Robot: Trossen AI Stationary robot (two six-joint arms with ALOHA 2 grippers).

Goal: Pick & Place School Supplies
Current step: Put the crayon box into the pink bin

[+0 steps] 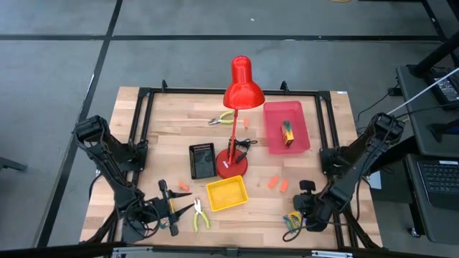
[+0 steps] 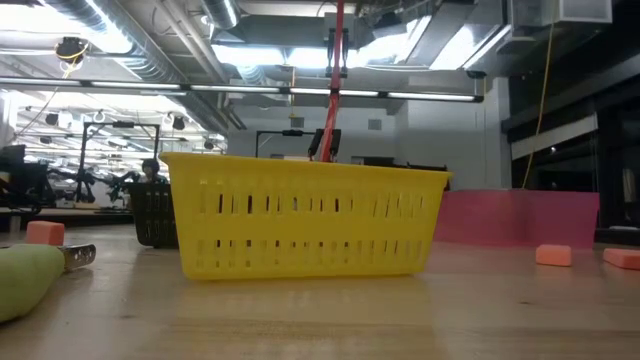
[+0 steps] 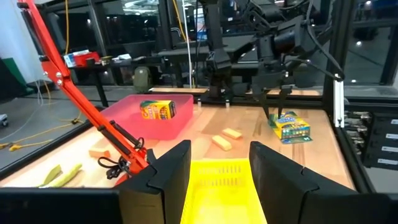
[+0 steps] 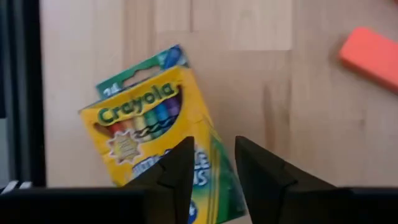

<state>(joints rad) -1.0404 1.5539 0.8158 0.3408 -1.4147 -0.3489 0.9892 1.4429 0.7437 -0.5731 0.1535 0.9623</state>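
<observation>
Right end effector [image 4: 211,165] fingers apart, directly over crayon box [image 4: 152,134], flat on table [image 4: 273,74]

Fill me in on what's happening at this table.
Two dark robot arms are sorting school supplies on a wooden table. The right gripper hangs open just above a yellow-and-green crayon box lying flat near the table's front right corner, not yet gripping it. Another crayon box already lies in the pink tray. The left gripper waits open at the front left, facing the yellow basket. Orange pieces and pliers lie loose on the table.
</observation>
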